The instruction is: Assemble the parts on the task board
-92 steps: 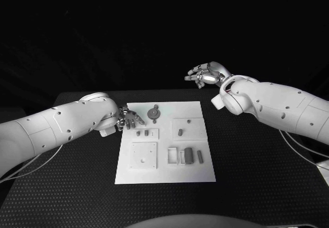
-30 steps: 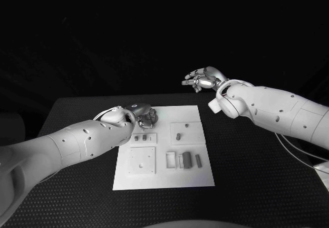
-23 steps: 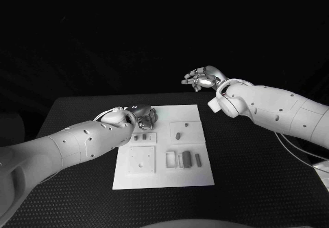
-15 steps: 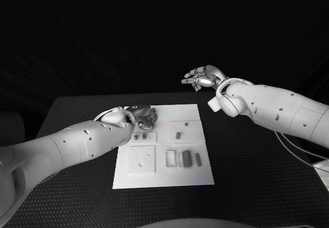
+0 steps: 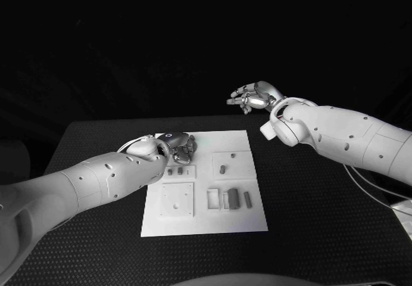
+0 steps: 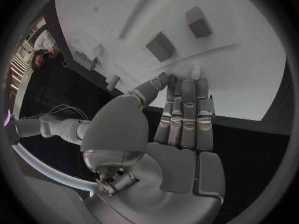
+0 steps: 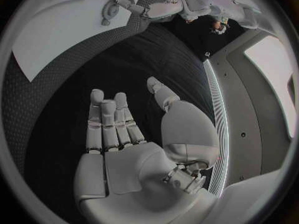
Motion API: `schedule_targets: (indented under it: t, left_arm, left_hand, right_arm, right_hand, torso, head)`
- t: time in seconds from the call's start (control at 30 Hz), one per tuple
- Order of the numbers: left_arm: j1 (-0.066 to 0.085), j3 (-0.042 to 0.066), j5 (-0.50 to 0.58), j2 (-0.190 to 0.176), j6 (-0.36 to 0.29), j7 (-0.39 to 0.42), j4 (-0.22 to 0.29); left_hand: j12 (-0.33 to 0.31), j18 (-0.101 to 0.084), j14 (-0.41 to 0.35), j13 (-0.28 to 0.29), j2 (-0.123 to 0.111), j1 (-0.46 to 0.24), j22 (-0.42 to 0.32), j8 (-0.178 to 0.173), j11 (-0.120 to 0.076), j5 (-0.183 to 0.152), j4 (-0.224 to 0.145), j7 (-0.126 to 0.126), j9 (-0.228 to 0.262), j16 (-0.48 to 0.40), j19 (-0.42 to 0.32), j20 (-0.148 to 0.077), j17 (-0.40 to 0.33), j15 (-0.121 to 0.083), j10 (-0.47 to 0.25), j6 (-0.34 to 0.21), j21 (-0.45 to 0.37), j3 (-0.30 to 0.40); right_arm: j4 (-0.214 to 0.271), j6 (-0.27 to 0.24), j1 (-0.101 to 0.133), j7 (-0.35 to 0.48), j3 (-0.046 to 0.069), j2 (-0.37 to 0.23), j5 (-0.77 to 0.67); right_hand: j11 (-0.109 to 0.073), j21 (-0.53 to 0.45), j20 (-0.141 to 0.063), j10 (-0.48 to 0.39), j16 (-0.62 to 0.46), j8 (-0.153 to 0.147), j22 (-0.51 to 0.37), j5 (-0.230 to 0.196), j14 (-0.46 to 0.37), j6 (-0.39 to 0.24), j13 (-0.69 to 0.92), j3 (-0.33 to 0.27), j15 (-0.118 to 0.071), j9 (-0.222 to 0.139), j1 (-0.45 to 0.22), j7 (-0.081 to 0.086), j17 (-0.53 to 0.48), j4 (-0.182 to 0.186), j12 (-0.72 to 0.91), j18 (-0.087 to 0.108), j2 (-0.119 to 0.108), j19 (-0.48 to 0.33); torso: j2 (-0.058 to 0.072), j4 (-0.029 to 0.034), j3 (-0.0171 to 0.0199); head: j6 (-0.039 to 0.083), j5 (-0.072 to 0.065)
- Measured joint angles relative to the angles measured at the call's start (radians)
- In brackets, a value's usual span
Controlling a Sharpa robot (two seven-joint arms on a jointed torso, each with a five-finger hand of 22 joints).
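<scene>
Your left hand (image 5: 178, 148) has moved onto the board's (image 5: 244, 220) ten o'clock corner, covering the round part; grip uncertain. Right hand (image 5: 254, 98) stays raised, fingers apart, empty.

L hand (image 5: 178, 147) crowds task board (image 5: 240, 221) far-left corner; near edge open.

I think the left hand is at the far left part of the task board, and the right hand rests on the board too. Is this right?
Not quite. In the head view the right hand is raised beyond the table, not resting on the task board. The left hand is at the board's far left part, as you said.
</scene>
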Motion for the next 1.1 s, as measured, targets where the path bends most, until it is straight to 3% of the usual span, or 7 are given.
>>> schedule_targets:
  t: [0.93, 1.1]
  left_arm:
    - [-0.007, 0.004, -0.001, 0.009, -0.006, 0.006, -0.027]
    - [-0.008, 0.003, -0.001, 0.009, -0.007, 0.007, -0.027]
  left_hand:
    - [-0.016, 0.0, 0.054, -0.012, 0.005, 0.055, 0.031, 0.014, -0.014, 0.0, -0.002, -0.006, -0.011, 0.011, 0.046, -0.014, 0.021, -0.011, 0.039, 0.021, 0.016, 0.028]
    - [-0.018, 0.003, 0.084, -0.012, 0.005, 0.055, 0.051, 0.028, -0.027, 0.0, -0.002, -0.015, -0.013, 0.042, 0.074, -0.027, 0.035, -0.027, 0.066, 0.042, 0.032, 0.028]
  right_arm:
    - [0.004, 0.0, 0.0, 0.0, 0.0, 0.0, 0.0]
    - [0.004, 0.0, 0.0, 0.0, 0.0, 0.0, 0.0]
  right_hand:
    - [0.0, 0.0, 0.0, 0.0, 0.001, 0.003, 0.0, 0.0, 0.0, 0.0, -0.002, 0.0, 0.0, -0.001, 0.0, 0.0, -0.001, 0.0, 0.0, 0.0, 0.0, 0.0]
    - [0.0, 0.0, 0.0, 0.0, 0.004, 0.003, 0.0, 0.0, 0.0, 0.0, -0.002, 0.0, 0.0, -0.001, 0.0, 0.0, -0.001, 0.0, 0.0, 0.0, 0.0, 0.0]
  torso:
    - [0.001, 0.0001, -0.001]
    - [0.0, 0.0001, -0.0009]
  head:
    - [-0.007, -0.004]
    - [-0.008, -0.003]
